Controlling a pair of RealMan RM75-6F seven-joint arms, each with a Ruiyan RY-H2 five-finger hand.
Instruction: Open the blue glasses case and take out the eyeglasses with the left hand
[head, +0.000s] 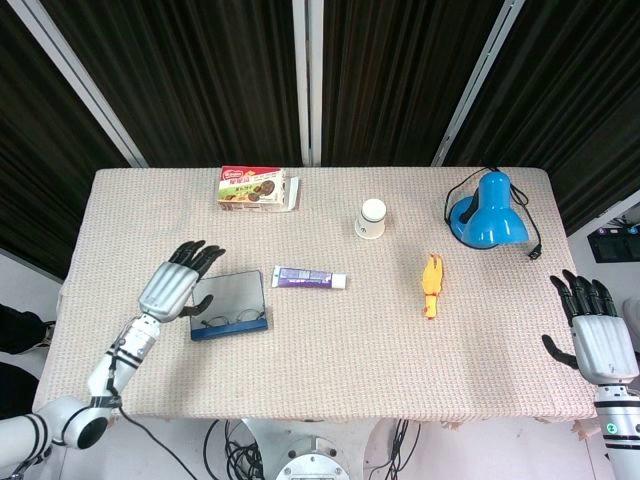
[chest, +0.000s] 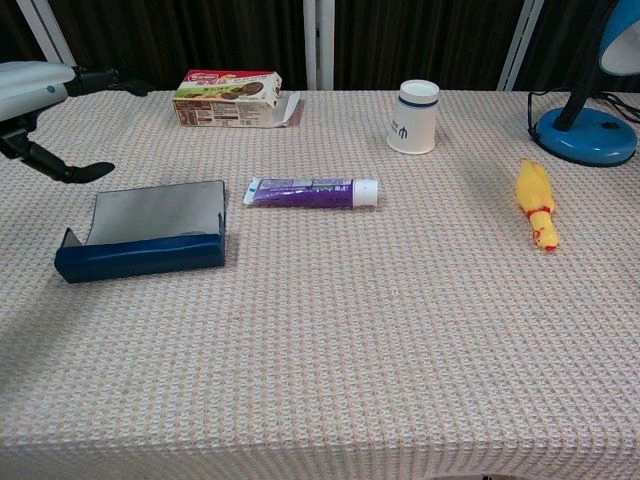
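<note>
The blue glasses case (head: 229, 307) lies open on the counter (head: 330, 360), its grey-lined lid tipped back, and the eyeglasses (head: 228, 320) rest inside along the near edge of the case. The left robot hand (head: 172, 285) hovers just to the left of the case, fingers spread wide and holding nothing; in the chest view the left robot hand (chest: 40, 95) sits above and behind the case's left end, clear of it, thumb stretched out low. The purple toothpaste tube (head: 310, 279) lies just right of the case, lengthwise, cap end pointing away from it. Behind the case, near the far edge of the counter, the cookie box (head: 254, 188) lies with a flap open. Farther right of the case stands the white cup (head: 372, 218), then the yellow rubber chicken (head: 432, 283), and beyond that the blue desk lamp (head: 488, 212). The right robot hand (head: 594, 335) hangs well away from the case, past the counter's right edge, fingers apart and empty.
</note>
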